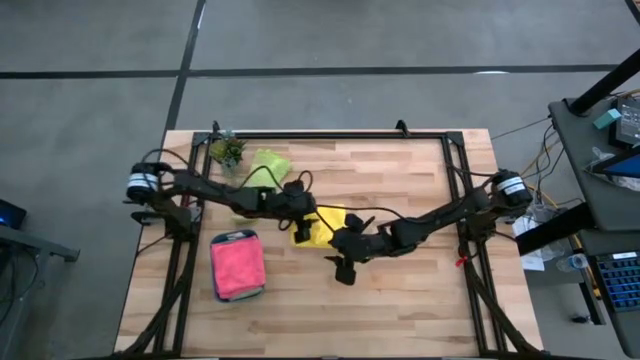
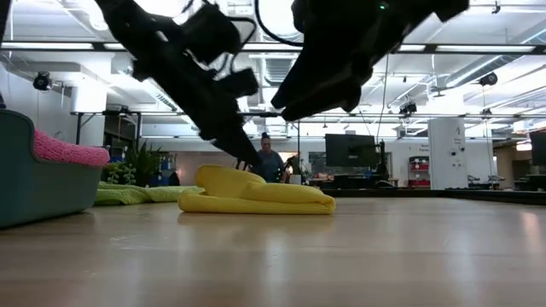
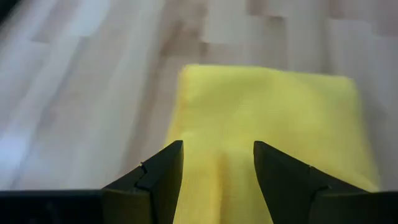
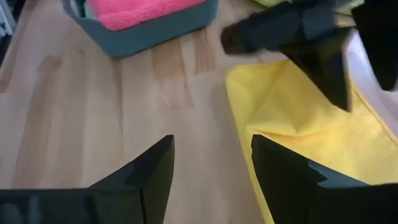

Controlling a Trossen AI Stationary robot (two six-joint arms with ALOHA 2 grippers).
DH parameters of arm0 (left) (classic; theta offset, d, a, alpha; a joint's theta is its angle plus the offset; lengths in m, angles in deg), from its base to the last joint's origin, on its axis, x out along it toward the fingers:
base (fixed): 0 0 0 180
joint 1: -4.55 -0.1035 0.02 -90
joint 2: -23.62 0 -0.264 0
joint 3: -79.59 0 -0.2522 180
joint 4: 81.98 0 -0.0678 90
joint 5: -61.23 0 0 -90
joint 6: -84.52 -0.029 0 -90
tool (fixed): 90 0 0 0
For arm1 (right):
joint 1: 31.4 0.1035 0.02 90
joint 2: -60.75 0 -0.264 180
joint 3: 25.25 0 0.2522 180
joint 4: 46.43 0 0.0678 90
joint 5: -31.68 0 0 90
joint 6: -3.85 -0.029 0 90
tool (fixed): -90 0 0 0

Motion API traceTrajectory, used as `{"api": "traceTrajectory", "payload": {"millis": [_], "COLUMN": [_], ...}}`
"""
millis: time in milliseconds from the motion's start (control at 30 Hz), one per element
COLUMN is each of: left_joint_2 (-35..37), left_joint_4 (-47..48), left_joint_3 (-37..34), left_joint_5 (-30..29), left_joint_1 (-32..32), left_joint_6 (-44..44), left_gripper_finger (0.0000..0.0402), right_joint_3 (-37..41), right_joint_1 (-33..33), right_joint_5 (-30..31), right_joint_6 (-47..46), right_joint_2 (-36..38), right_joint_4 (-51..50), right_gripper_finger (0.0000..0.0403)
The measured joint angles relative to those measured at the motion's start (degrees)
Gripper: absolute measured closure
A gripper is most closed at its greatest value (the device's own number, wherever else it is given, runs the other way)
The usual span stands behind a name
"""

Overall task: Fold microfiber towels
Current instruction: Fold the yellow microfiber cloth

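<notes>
A yellow towel (image 1: 325, 226) lies folded and bunched on the table's middle; it also shows in the low view (image 2: 264, 198). My left gripper (image 3: 217, 168) is open, pointing slantwise down at the towel's raised left part, one finger on either side of a low ridge of cloth. My right gripper (image 4: 211, 162) is open and empty, lifted above the table just near of the towel (image 4: 311, 124). A pink towel (image 1: 238, 266) lies in the teal tray (image 1: 217, 290). A lime green towel (image 1: 268, 165) lies flat at the back. The orange and pale sage towels are out of view. My left gripper has its fingertips (image 2: 247, 162) right at the top of the yellow towel's raised part (image 3: 219, 155), coming slantwise down from the table's left. I cannot tell whether they touch the cloth. The towel rests on the table.
A small potted plant (image 1: 228, 150) stands at the back left beside the lime green towel. The teal tray stands near the table's front left. Bare wood lies to the right and near side. A person (image 2: 271, 162) stands in the room beyond the table.
</notes>
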Motion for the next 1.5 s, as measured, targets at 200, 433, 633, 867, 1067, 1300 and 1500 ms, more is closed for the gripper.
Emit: {"api": "traceTrajectory", "payload": {"millis": [200, 433, 633, 867, 1067, 1300, 1500], "left_joint_2": [-3.24, -2.48, 0.01, 6.73, 12.05, 16.17, 15.74], "left_joint_4": [4.54, 15.70, 21.80, 36.20, 39.85, 39.48, 30.68], "left_joint_3": [4.29, 6.54, 6.48, 6.30, 5.98, 5.74, 5.01], "left_joint_5": [3.44, 4.74, 13.16, 13.49, 13.34, 13.32, 13.32], "left_joint_1": [0.00, 0.00, 0.51, 1.76, 1.90, 1.99, 2.01], "left_joint_6": [-0.13, -0.13, -5.04, -12.74, -13.00, -12.11, -10.62], "left_gripper_finger": [0.0221, 0.0221, 0.0221, 0.0221, 0.0221, 0.0221, 0.0221], "right_joint_3": [6.05, 8.08, 8.06, 8.11, 8.11, 8.11, 8.20], "right_joint_1": [-0.09, -0.06, -0.07, -0.07, -0.07, -0.07, -0.07], "right_joint_5": [0.26, 0.05, 0.03, 0.00, 0.01, 0.03, 1.60], "right_joint_6": [-0.13, -1.12, -1.11, -1.11, -1.13, -1.11, -0.14], "right_joint_2": [1.30, 1.76, 1.76, 1.76, 1.75, 1.74, 1.74], "right_joint_4": [9.12, 11.42, 11.59, 12.12, 12.35, 12.36, 11.02], "right_gripper_finger": [0.0200, 0.0200, 0.0200, 0.0200, 0.0200, 0.0200, 0.0200]}}
